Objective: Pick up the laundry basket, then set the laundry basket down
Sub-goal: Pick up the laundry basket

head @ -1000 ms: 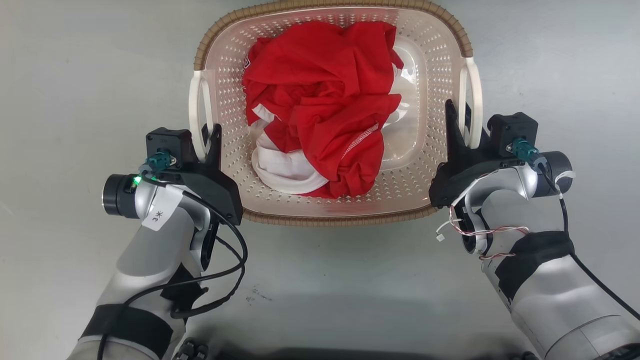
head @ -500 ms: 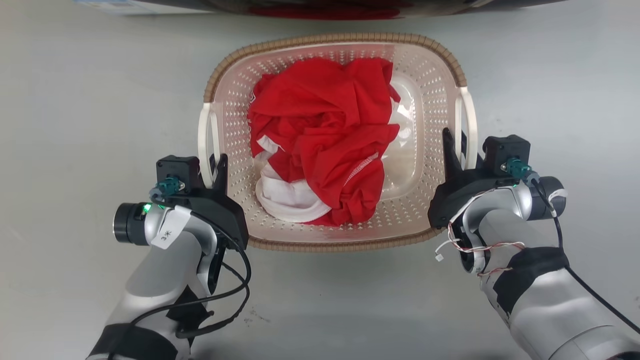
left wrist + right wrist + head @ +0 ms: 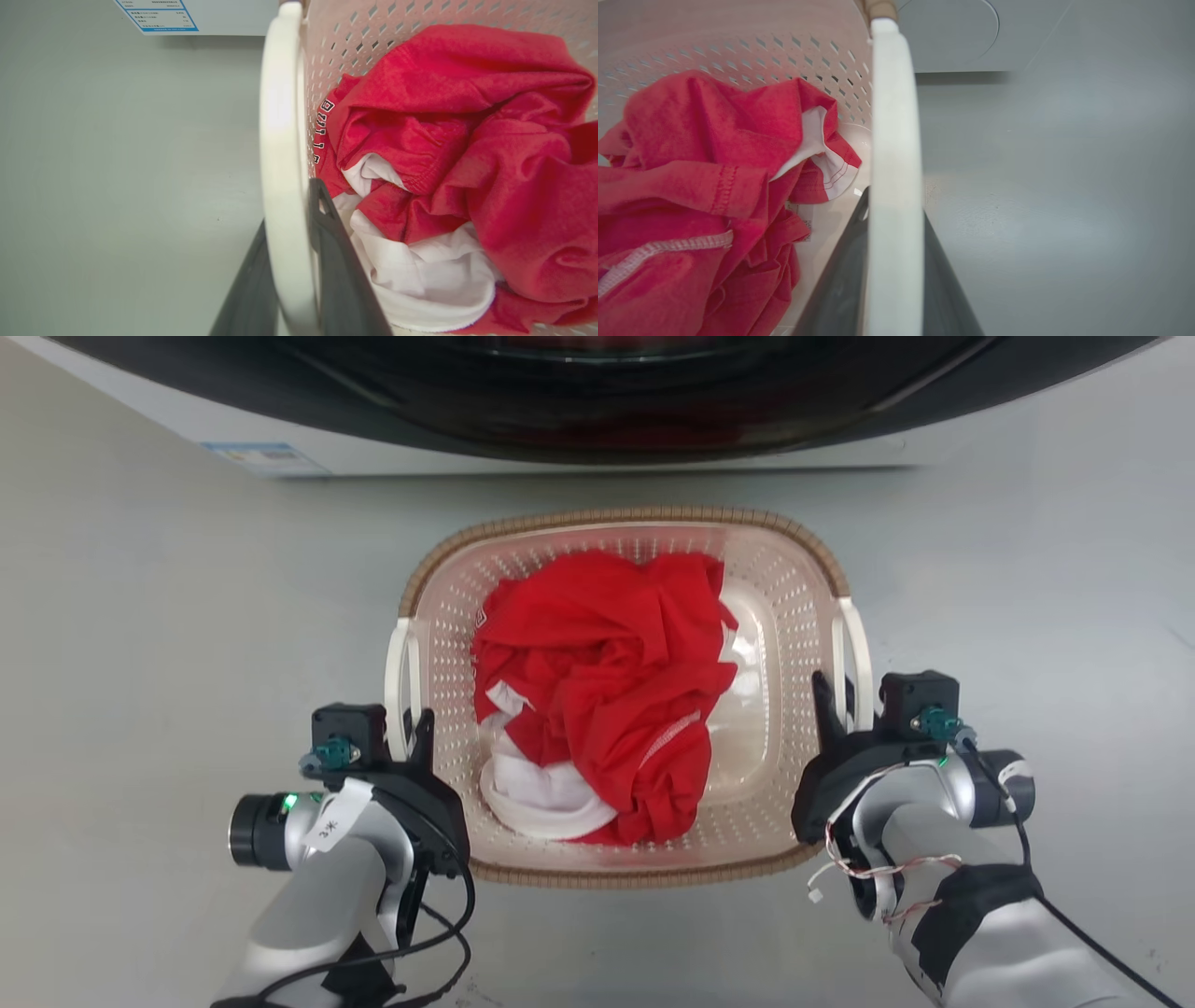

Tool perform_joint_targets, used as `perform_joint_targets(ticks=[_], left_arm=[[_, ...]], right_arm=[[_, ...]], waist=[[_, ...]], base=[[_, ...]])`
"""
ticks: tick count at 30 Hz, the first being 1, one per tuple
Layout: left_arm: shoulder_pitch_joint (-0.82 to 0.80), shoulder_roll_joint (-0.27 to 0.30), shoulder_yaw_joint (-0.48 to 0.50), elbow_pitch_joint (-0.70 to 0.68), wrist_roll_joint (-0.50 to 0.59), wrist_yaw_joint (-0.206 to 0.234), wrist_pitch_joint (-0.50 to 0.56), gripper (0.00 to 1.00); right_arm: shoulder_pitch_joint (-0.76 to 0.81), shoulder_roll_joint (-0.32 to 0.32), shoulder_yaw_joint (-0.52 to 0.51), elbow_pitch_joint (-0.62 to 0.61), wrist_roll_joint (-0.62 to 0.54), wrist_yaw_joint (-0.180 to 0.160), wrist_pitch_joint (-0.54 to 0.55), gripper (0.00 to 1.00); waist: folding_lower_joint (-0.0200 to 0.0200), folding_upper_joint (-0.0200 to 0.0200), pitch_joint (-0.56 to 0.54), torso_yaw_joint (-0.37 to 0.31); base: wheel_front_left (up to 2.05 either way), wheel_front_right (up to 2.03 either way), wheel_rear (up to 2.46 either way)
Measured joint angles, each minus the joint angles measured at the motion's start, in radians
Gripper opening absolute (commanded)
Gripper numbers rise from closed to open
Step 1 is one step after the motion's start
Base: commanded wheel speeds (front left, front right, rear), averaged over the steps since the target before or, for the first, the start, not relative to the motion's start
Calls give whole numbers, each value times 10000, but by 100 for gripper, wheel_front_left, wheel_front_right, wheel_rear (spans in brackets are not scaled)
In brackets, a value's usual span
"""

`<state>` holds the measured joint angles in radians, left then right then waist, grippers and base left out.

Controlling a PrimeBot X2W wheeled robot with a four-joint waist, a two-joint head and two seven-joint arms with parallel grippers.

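Basket [image 3: 616,515] sits square between the claws, long axis running claw to claw, so neither arm is nearer. Left claw [image 3: 413,728] is clamped on one white handle [image 3: 400,677], right claw [image 3: 834,695] on the other [image 3: 860,649]. Count: one basket, two handles, one red top [image 3: 597,681], one white piece [image 3: 541,800] inside. Whether it's touching the floor [image 3: 140,663], can't tell from above.

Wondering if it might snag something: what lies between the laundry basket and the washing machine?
Nothing: in the head view, the stretch between the laundry basket and the washing machine is bare grey floor.
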<state>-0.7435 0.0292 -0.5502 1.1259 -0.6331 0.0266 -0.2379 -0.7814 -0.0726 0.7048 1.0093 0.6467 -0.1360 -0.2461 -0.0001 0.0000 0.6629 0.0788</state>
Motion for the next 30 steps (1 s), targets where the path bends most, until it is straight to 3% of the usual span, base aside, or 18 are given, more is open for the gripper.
perform_joint_targets(ticks=[30], left_arm=[[2981,42,-991,940,-1014,-267,1306,0]], right_arm=[[3035,46,2406,-194,2435,-12,2094,0]], waist=[[-1,-2,-4356,-318]], base=[[0,0,0]])
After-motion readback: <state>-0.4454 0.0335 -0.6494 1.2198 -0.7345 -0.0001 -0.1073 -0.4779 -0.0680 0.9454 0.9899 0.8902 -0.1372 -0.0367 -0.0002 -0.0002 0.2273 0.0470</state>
